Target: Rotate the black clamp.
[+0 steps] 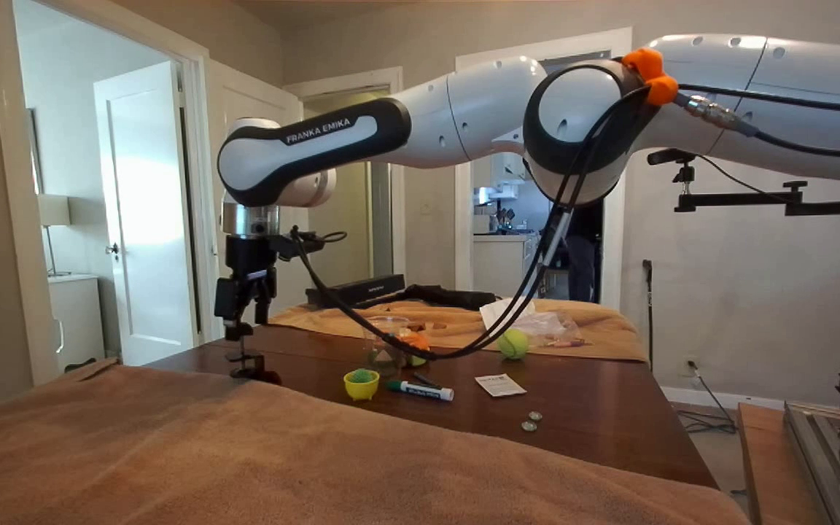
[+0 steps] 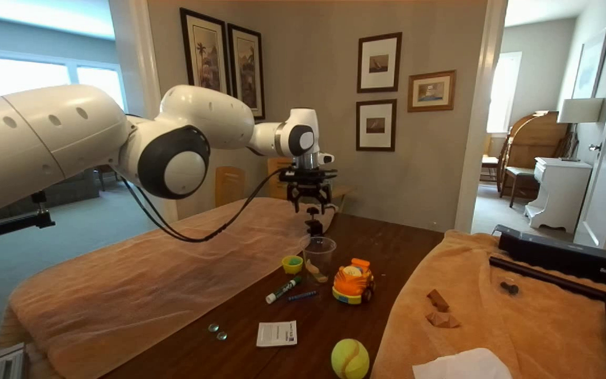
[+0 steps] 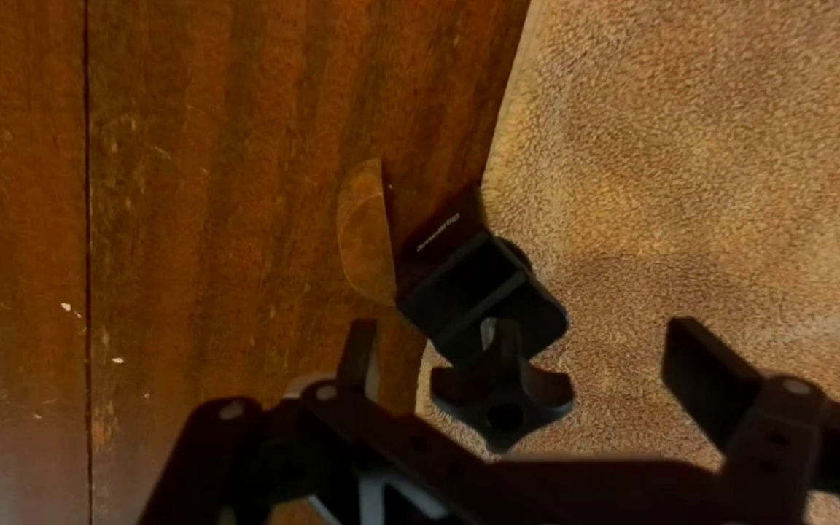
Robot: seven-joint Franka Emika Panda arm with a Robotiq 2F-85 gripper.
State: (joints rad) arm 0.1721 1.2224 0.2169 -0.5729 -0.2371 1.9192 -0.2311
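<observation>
Clamp (image 3: 482, 313), matte black and blocky — white lettering on one side, ridged dark plate (image 3: 491, 300), four-lobed knob (image 3: 500, 394) atop a slim rod (image 1: 243, 343). Stands upright at the line between wooden tabletop (image 3: 208, 219) and tan towel (image 3: 682, 182), beneath the gripper (image 2: 312, 208) in both exterior views. In the wrist view, shows between widely spread fingers (image 3: 356, 357) — the knob visibly apart from both.

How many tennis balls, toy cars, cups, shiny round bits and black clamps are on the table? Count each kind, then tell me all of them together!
Tennis ball: 1
Toy car: 1
Yellow cup and clear cup: 2
Shiny round bits: 2
Black clamp: 1
Total: 7
</observation>
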